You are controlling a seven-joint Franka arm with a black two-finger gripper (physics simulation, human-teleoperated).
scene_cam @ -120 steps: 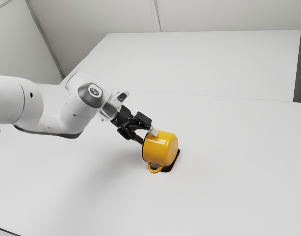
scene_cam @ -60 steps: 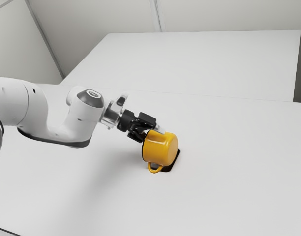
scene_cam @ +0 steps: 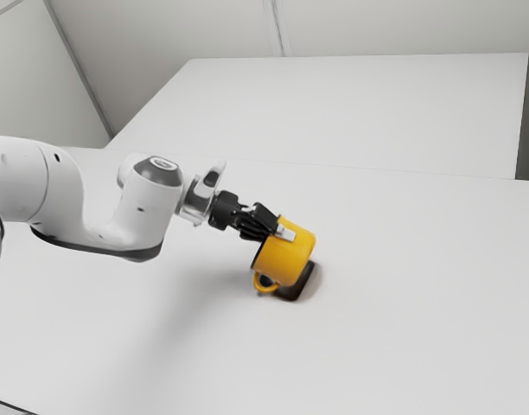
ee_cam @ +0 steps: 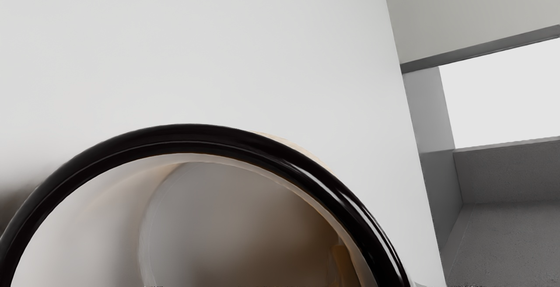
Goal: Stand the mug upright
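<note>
The gripper is shut on the yellow mug's upper side wall in the exterior view, one pale fingertip lying on its outside. The mug is tilted, its dark-rimmed mouth toward the arm and upward, its base facing the exterior view's right and downward. Its handle hangs on the lower side near the mouth. In the wrist view the mug's black rim arches around its pale inside, facing my hand. The inner finger is hidden by the mug in the exterior view.
A dark patch lies on the white table beneath the mug. Behind stands a raised white surface. In the wrist view, the table's edge runs beside a grey recess.
The fingers have closed on the mug's wall after moving forward over it. The mug has tipped, its mouth and handle rising, and its lower side has come up from the dark patch.
</note>
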